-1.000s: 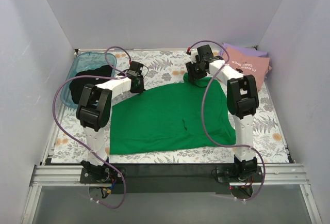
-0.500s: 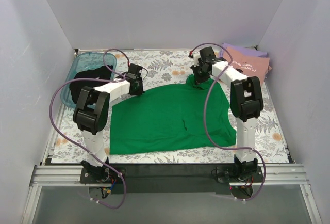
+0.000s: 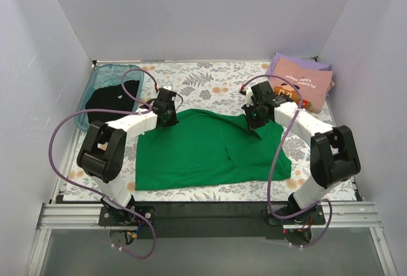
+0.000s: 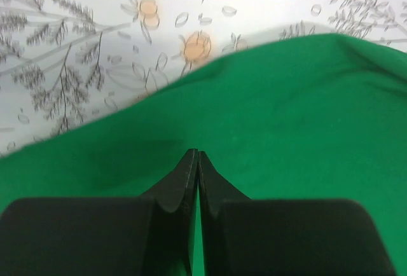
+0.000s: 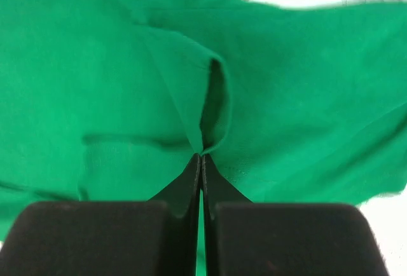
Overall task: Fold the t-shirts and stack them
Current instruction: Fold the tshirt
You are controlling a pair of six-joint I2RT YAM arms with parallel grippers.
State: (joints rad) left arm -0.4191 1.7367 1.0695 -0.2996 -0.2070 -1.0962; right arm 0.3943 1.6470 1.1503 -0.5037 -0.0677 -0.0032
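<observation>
Spread green t-shirt [image 3: 210, 155]: left gripper [image 4: 194, 155] shut and empty just above it. Fingers of right gripper [image 5: 201, 156] pinch a raised fold.

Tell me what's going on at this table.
Two robot arms are working on a green t-shirt spread on the table. The left gripper is shut and empty over the shirt's far left part. The right gripper is shut on a pinched pleat at its far right edge, likely to fold it. A black t-shirt lies in the teal bin at far left. A pink t-shirt rests folded on a lavender one at far right.
</observation>
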